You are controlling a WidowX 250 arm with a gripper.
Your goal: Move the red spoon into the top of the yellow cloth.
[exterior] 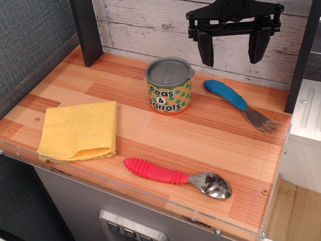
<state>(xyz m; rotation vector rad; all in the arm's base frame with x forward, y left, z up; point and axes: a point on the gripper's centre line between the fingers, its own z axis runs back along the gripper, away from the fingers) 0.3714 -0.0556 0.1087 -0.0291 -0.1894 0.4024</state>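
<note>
**A:** How much of the job is done?

**B:** None that I can see. The spoon with the ribbed red rubbery handle and shiny metal bowl (175, 177) lies flat on the striped wooden worktop (216, 133), near the front edge, handle pointing left and bowl to the right. The folded, roughly square yellow fabric cloth (78, 130) sits close beside it at the left side, with nothing on it.

**A:** So the whole move is left?

**B:** I'd judge so: reach the spoon, grip it, carry it over and set it on the far part of the cloth.

**A:** And the arm?

**B:** The black two-fingered hand (233, 50) hangs at the back right, above the worktop, fingers pointing down. They stand wide apart and hold nothing. It hovers above the metal fork with a blue ribbed handle, to the right of the round tin of peas and carrots with a grey lid (169, 85), touching neither.

**A:** Far from the spoon?

**B:** Yes, the spoon is at the opposite, front edge.
</note>
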